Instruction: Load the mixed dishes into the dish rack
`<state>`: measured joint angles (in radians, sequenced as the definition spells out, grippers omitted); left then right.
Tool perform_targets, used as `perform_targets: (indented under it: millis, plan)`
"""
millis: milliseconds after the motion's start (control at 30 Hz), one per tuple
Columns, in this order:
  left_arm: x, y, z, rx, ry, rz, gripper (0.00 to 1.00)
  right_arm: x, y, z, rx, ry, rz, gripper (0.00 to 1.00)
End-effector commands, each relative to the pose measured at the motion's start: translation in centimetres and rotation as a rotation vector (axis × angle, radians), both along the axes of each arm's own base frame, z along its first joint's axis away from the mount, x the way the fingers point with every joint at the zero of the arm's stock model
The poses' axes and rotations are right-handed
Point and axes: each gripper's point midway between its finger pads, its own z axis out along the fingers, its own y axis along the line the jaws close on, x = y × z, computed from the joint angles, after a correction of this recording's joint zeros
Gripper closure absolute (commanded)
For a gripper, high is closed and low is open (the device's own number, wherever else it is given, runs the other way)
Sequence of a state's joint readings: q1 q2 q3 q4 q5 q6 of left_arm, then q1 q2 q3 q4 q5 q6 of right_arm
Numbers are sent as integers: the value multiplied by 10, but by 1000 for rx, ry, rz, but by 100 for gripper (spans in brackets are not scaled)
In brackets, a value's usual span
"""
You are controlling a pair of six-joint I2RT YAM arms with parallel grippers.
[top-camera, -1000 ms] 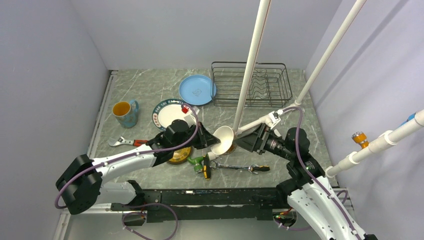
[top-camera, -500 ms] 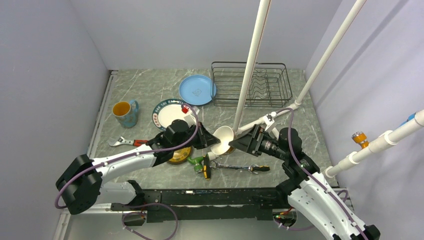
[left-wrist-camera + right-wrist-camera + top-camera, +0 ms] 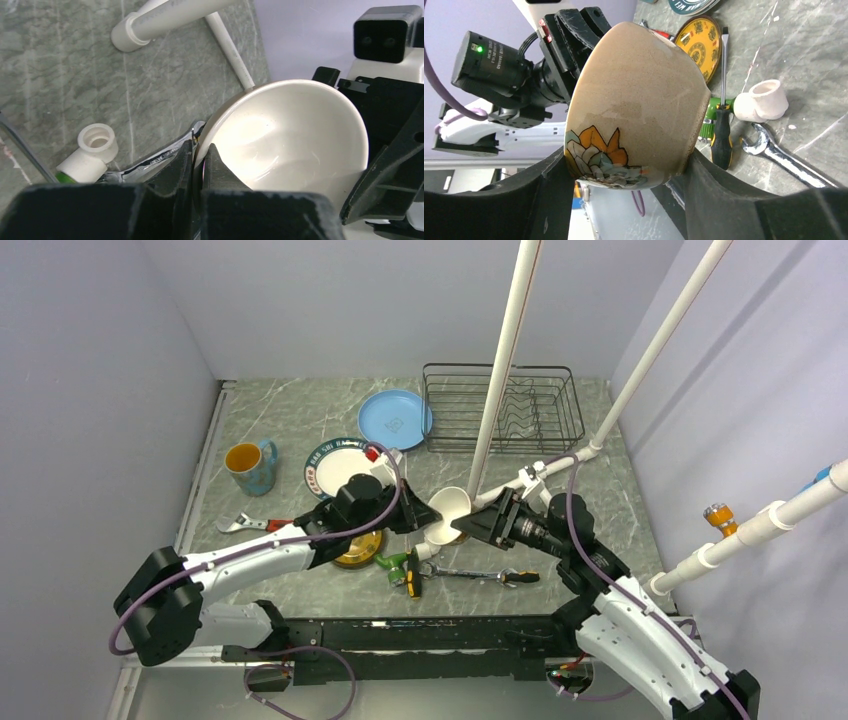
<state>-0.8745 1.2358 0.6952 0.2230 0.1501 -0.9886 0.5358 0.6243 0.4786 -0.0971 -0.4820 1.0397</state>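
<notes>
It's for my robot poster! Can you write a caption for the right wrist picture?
Handover: left tool pinches the flowered bowl at its rim; right tool hugs its sides.

My left arm (image 3: pixel 240 562) & right arm (image 3: pixel 640 635) are white tubes w/ fat black joints, & a purple cable (image 3: pixel 300 540) runs along each one, both fixed to a long black bar (image 3: pixel 400 635). My left gripper (image 3: pixel 428 523) & right gripper (image 3: pixel 465 530) are all black, w/ thick black fingers (image 3: pixel 734 200) that look a bit rough & grainy up close. There's a round black motor (image 3: pixel 486 62) w/ a tiny green light by my left wrist, & a boxy black cam (image 3: pixel 387 32) w/ 2 little holes on a white block (image 3: pixel 400 62) by my right wrist.
</notes>
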Motion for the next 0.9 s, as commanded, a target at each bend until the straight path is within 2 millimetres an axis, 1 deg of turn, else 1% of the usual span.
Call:
perform_targets:
  millis: [0,67,100,133,167,267,300,367,400,433,467,567,600,633,700,800,867]
  plan:
    - [5,-15,55,-80,-121,2,100,6,4,14,43,-63,-15,61]
    - [7,-13,54,-59,-123,13,100,7,2,15,38,-71,-33,84]
    - [7,-11,54,-50,-126,19,100,8,0,13,31,-67,-46,100]
    - [8,-9,55,-40,-130,27,98,9,-2,12,25,-64,-60,100]
    - [9,-7,54,-30,-132,34,91,9,-3,13,27,-65,-65,100]
    - [8,-1,54,-13,-141,49,59,10,-8,12,25,-59,-104,100]
    - [7,2,56,-12,-147,53,50,13,-11,12,18,-59,-127,100]
    - [8,9,55,2,-156,73,36,16,-17,12,-9,-58,-161,100]
    - [8,12,54,10,-161,78,33,17,-19,13,-21,-58,-174,100]
    - [6,14,55,17,-166,78,26,19,-22,13,-37,-58,-193,100]
    - [5,17,55,26,-171,75,22,21,-26,12,-58,-53,-215,100]
    - [9,30,59,72,-205,116,11,30,-38,6,-151,-44,-280,100]
    - [9,36,59,103,-213,126,8,34,-46,-1,-213,-28,-317,100]
    - [10,42,61,130,-230,134,2,37,-56,-5,-275,-18,-358,100]
    - [14,57,74,186,-295,158,1,42,-77,-14,-400,-13,-432,100]
    - [17,78,98,273,-399,178,1,55,-105,-13,-553,-44,-537,100]
    - [20,91,119,328,-485,184,1,67,-125,-5,-650,-83,-611,100]
